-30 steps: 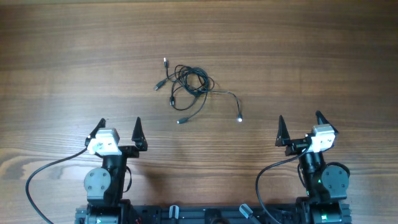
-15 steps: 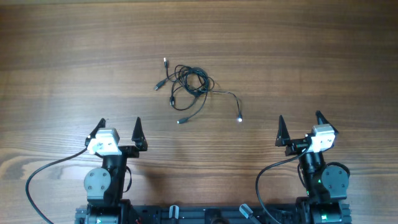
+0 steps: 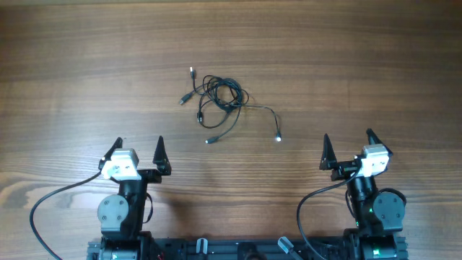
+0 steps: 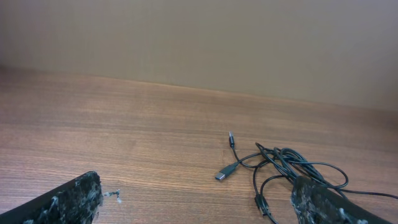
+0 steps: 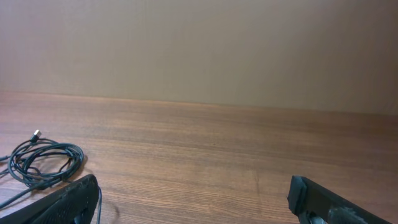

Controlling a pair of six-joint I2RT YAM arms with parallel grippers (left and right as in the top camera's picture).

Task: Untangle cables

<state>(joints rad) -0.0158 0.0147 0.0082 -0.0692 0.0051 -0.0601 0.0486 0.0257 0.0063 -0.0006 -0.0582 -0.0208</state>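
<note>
Cables (image 3: 220, 101): one knotted bundle mid-bench (image 3: 361, 58), slightly left of centre, with one strand trailing right to a pale-tipped plug (image 3: 279, 137). Nothing has shifted in the last second, so we judge the untangling not yet begun. Left pincer (image 3: 138, 144) and right pincer (image 3: 348, 137) are both released wide and empty, well apart from the bundle. Left wrist view shows a silvery plug (image 4: 222, 175) close up. Right wrist view catches only the coil at its left edge.

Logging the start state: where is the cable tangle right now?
Overhead, the cables lie tangled on the wooden table, slightly left of centre, beyond both open grippers; nearer the left gripper than the right gripper, touching neither.
</note>
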